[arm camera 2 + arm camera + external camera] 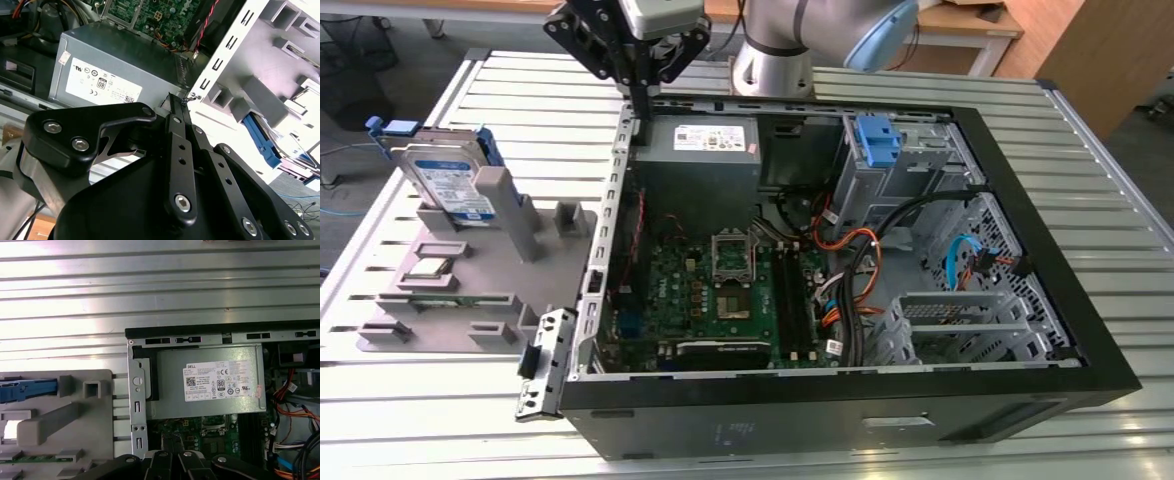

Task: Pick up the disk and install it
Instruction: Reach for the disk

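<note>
- At the exterior view's left, the disk [450,182] stands on edge in a slot of the grey holder [467,300]. The holder lies on the slatted metal table [440,430], just beside the computer case [1067,340]. The disk's labelled face looks toward the camera, and its blue bracket [486,150] runs along the edges.
- Handling, as I judge it: it is a stiff metal slab, fairly heavy for its size, with smooth faces that could slip in a light pinch. It will not bend, but it is delicate inside and should not be knocked or dropped.
- Best hold, as I judge it: a pinch across the thin dimension at the free upper end, where the disk rises clear of the holder. The plastic bracket there looks less slick than bare metal. The lower end sits down in the slot and offers no purchase.
- Further right, the gripper [642,98] hangs above the rear corner of the case, well apart from the disk. In the second wrist view its fingers [175,145] lie pressed together with nothing between them, so it is closed and empty.
- Just beneath the gripper, inside the case, sits the power supply [700,140].
- Toward the exterior view's right, a metal drive cage [914,165] in the case has a blue plastic carrier [877,135] at its top.
</note>
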Tool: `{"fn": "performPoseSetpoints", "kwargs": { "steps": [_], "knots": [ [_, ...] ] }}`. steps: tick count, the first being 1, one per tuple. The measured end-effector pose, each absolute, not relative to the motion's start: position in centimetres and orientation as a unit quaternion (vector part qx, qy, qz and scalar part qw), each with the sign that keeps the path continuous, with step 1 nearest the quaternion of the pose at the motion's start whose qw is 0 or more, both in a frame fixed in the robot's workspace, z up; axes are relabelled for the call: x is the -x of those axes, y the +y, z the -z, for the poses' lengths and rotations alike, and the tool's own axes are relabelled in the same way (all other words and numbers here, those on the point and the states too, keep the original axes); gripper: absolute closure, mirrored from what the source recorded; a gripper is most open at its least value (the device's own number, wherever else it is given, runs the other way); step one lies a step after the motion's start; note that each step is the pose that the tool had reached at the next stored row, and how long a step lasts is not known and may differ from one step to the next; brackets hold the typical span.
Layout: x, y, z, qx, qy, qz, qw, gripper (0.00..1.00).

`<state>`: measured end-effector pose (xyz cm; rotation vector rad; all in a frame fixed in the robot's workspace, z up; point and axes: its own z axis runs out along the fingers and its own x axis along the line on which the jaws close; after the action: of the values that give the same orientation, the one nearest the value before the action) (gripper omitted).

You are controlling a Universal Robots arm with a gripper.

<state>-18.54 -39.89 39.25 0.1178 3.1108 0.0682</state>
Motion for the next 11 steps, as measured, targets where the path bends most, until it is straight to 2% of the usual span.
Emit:
{"fn": "performPoseSetpoints", "kwargs": {
  "steps": [11],
  "knots": [
    [18.94, -39.89, -39.25, -0.038, 0.999, -0.022, 0.014, 0.90]
  ]
}}
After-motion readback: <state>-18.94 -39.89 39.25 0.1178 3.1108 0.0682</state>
